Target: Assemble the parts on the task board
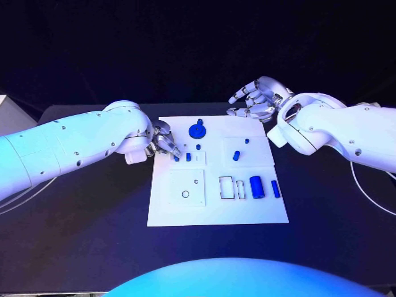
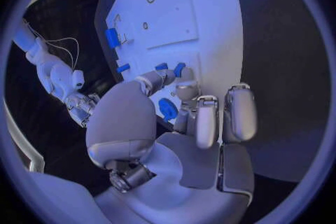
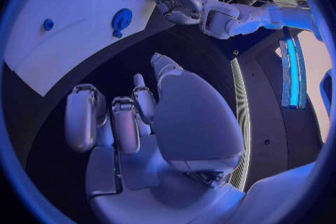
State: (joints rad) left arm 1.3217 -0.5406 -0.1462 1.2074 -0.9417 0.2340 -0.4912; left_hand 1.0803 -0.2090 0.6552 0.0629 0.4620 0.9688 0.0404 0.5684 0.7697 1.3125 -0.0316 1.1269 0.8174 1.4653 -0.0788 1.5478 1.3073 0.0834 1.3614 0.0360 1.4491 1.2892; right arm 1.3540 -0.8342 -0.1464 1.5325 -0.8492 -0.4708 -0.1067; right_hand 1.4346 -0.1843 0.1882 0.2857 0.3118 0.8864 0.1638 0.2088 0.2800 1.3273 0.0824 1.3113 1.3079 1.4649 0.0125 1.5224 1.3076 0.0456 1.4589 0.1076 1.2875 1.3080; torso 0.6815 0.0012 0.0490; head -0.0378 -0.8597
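Note:
The white task board (image 1: 216, 204) lies in the middle of the black table. My left hand (image 1: 165, 142) reaches over the board's left edge and is opening, holding nothing, above a small blue peg (image 1: 176, 158) on the board. Another small blue peg (image 1: 188, 156) stands just beside it. A round blue part (image 1: 198, 130) sits near the far edge. Two blue cylinders (image 1: 257, 186) lie at the right. My right hand (image 1: 256, 99) hovers beyond the board's far right corner, fingers apart, holding nothing.
More small blue pieces (image 1: 236, 154) stand mid-board, next to outlined slots (image 1: 226, 187) and a square recess (image 1: 185, 187). My left hand (image 3: 183, 3) shows across the board in the right wrist view. Black table surrounds the board on all sides.

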